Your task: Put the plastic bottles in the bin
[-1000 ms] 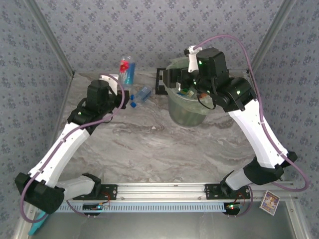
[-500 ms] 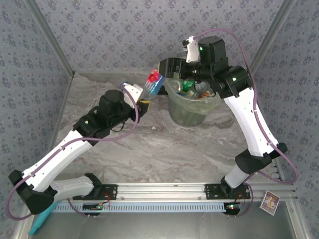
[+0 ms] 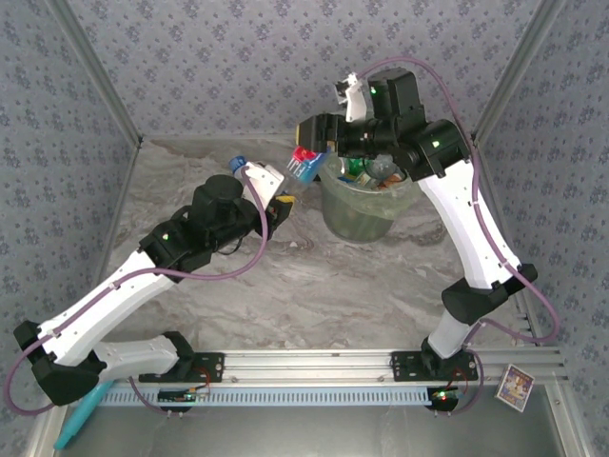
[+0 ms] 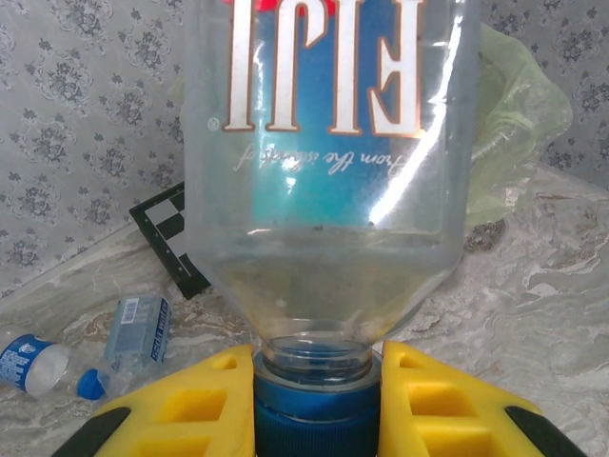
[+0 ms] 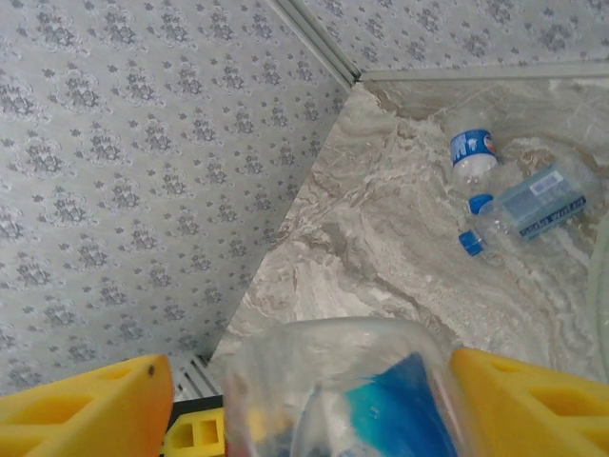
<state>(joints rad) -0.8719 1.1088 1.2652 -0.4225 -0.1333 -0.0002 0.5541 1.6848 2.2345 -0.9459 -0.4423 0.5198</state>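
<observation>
- Over the last second the left gripper (image 4: 314,381) has moved a short way across towards the bin (image 3: 366,221). It stays clenched on the neck of the held bottle (image 4: 324,190), which juts out ahead of its fingers. The bottle's base is just short of the bin's rim.
- The right gripper (image 5: 314,409) has come away from above the bin's mouth. It now meets the bottle's base from the side opposite the left gripper.
- The right gripper's jaws have narrowed from wide and now straddle that base. One pad looks to be against the plastic and a gap shows at the other, so whether they are gripping cannot be told.
- This looks like a hand-over or a two-handed steadying. The bottle is not yet in the bin and must still travel over the rim.
- Two loose bottles (image 5: 473,150) lie on the table, well beyond the right gripper, still to be fetched.
</observation>
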